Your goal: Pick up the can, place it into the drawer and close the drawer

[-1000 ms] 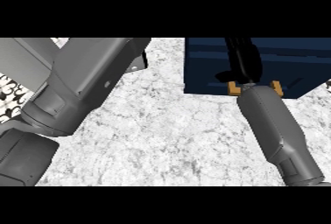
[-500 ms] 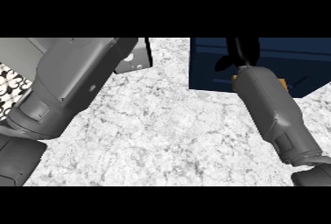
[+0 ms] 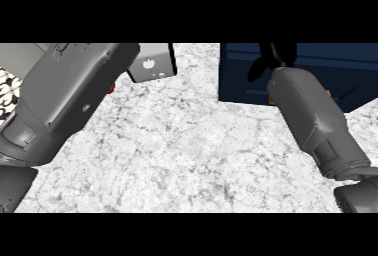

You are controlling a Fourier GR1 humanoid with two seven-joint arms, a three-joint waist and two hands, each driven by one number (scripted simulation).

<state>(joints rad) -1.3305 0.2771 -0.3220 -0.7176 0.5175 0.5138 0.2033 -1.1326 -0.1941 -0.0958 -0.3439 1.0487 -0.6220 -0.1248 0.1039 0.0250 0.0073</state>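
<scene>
While head view shows no readable writing, grey box (image 3: 153, 61) bears small pale mark. Right hand (image 3: 269, 59) over dark blue drawer (image 3: 334, 62), fingers mostly hidden; open or closed: cannot tell. Left hand unseen. Can unseen. Marble counter (image 3: 177, 150) below.

My right hand (image 3: 270, 59) shows only as dark fingers past my right forearm (image 3: 314, 117), cut off at the top edge, so I cannot tell their pose. My left forearm (image 3: 63, 95) runs out of view with no hand showing and hides all but a red sliver (image 3: 112, 89) beside it.
</scene>
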